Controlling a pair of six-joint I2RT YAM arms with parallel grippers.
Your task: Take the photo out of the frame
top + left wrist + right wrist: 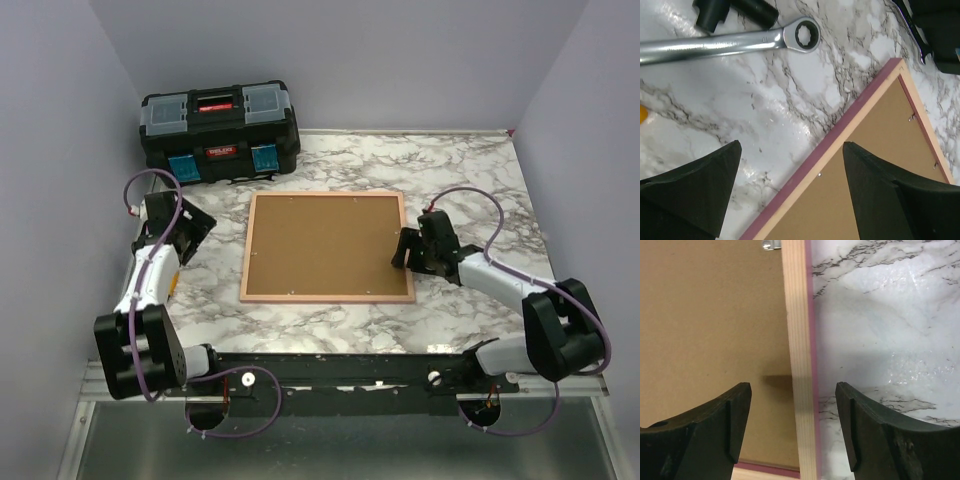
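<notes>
The pink frame [328,297] lies face down in the middle of the marble table, its brown backing board [325,245] facing up. The photo is hidden under that board. My right gripper [404,250] is open at the frame's right side; in the right wrist view its fingers [740,410] stand either side of the pale wood border [799,340], one over the backing board [710,315] and one over the table. My left gripper [196,236] is open to the left of the frame; in its wrist view the frame's edge [840,137] runs slantwise between the open fingers, and nothing is held.
A black toolbox [220,130] stands at the back left. A chrome ratchet wrench [740,42] and a black socket [735,10] lie on the table left of the frame. A small metal clip [771,245] sits at the board's edge.
</notes>
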